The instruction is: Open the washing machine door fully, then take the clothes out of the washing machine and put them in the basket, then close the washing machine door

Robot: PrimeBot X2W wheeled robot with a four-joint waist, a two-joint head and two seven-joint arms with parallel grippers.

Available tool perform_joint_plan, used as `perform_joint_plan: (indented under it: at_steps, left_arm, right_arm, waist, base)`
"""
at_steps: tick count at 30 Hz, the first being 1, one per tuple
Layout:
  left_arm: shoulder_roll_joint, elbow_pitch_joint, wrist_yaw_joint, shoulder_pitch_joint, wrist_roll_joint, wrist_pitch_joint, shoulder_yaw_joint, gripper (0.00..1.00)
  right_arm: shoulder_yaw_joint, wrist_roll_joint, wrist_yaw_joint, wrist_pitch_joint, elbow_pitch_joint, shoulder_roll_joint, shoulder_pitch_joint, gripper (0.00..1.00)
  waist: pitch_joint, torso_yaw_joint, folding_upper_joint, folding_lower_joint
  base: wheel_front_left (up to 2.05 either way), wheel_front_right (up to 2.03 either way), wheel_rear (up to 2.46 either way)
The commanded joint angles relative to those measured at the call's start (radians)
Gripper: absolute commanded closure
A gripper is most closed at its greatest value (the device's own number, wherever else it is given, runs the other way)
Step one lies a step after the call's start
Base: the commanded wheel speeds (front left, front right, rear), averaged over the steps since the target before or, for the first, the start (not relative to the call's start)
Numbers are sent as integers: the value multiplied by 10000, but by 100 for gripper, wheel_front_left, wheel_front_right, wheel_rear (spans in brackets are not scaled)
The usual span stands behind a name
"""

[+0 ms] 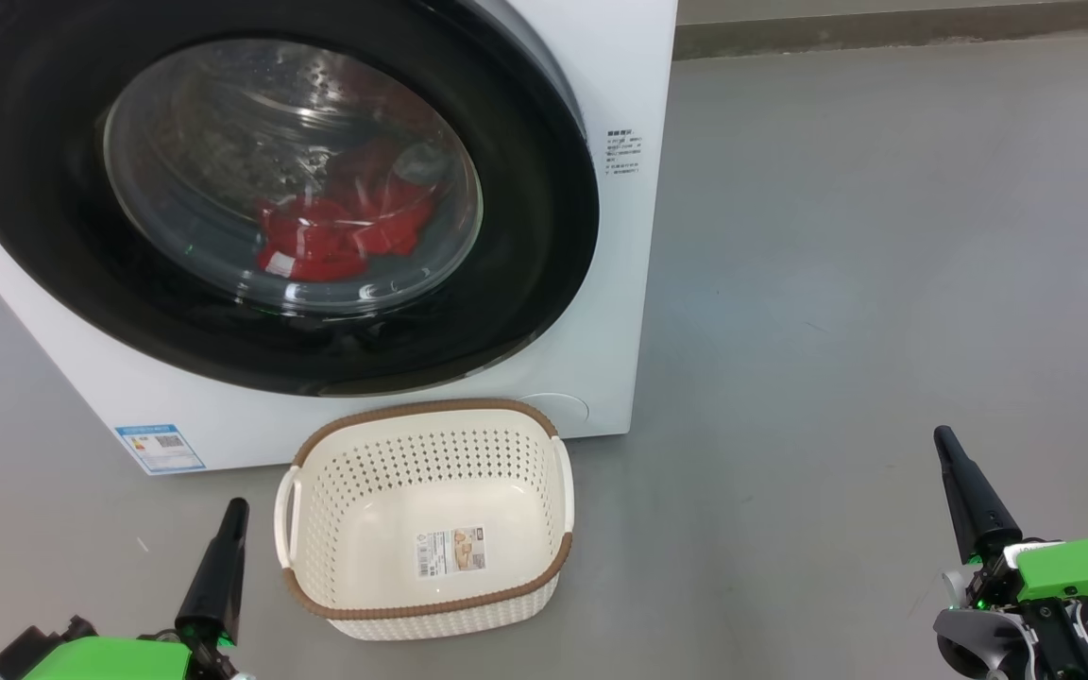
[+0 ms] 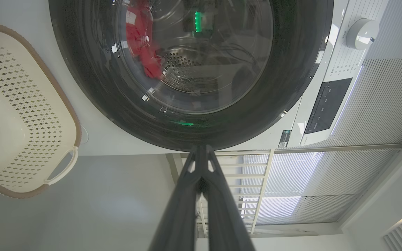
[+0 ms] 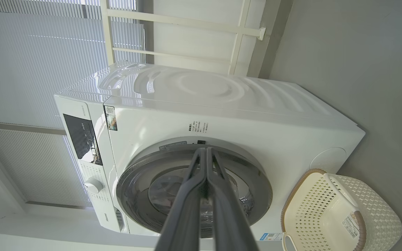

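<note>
Nearest, at the lower corners of the head view: left gripper (image 1: 236, 510) and right gripper (image 1: 946, 440), each with its two dark fingers pressed together into a single point, pinching nothing, tips aimed up the view. Green housings behind the fingers. Well apart from each other and touching no object.

Between them, closer to the left gripper: basket (image 1: 431, 407), upright on the grey floor (image 1: 884, 236), just in front of the washer's lower edge, toward its right front corner. Cream perforated walls, brown woven-look rim, a handle at each short side, paper label (image 1: 450, 552) on the bare bottom.

Behind the basket: washer (image 1: 634, 85), white and boxy, standing on the floor, with a blue-white sticker (image 1: 159, 448) at the lower left of its front. Door (image 1: 544, 283) slightly ajar, its right edge standing off that front, a wide glossy black rim around a bulging glass window.

Farther in, seen through the glass: clothes (image 1: 336, 236), a bright red heap low in the perforated steel drum (image 1: 336, 71), a little right of the window's centre.

Left wrist view: closed fingers pointing toward the door's black rim, short of it; round dial (image 2: 361, 33) and dark control panel (image 2: 326, 104) on the washer's upper front.

Right wrist view: closed fingers aimed at the door from farther off, with the basket beside the washer's front. Farthest: pale blinds (image 3: 30, 52) behind the washer.
</note>
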Motion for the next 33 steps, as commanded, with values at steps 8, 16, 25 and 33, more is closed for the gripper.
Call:
perform_joint_plan:
  at_steps: [8, 16, 25, 33]
  left_arm:
    - [107, -245, -73, -82, 118, 78, 359, 100]
    - [-96, 446, 10, 112, -4, -7, -91, 0]
    - [-179, 670, 6, 145, -24, -186, -325, 0]
    - [-117, 634, 1, -17, 172, -404, -570, 0]
  right_arm:
    - [131, -99, 6, 58, -254, -59, -247, 100]
    - [88, 2, 0, -10, 448, 209, 203, 0]
    - [387, 48, 0, -165, 709, 287, 220, 0]
    - [718, -68, 1, -372, 711, 258, 3, 0]
  waist:
    - [0, 0, 0, 0]
    - [0, 0, 0, 0]
    - [-20, 0, 0, 23]
    - [6, -3, 0, 1]
  base:
    - [0, 0, 0]
    - [0, 0, 0]
    - [0, 0, 0]
    - [0, 0, 0]
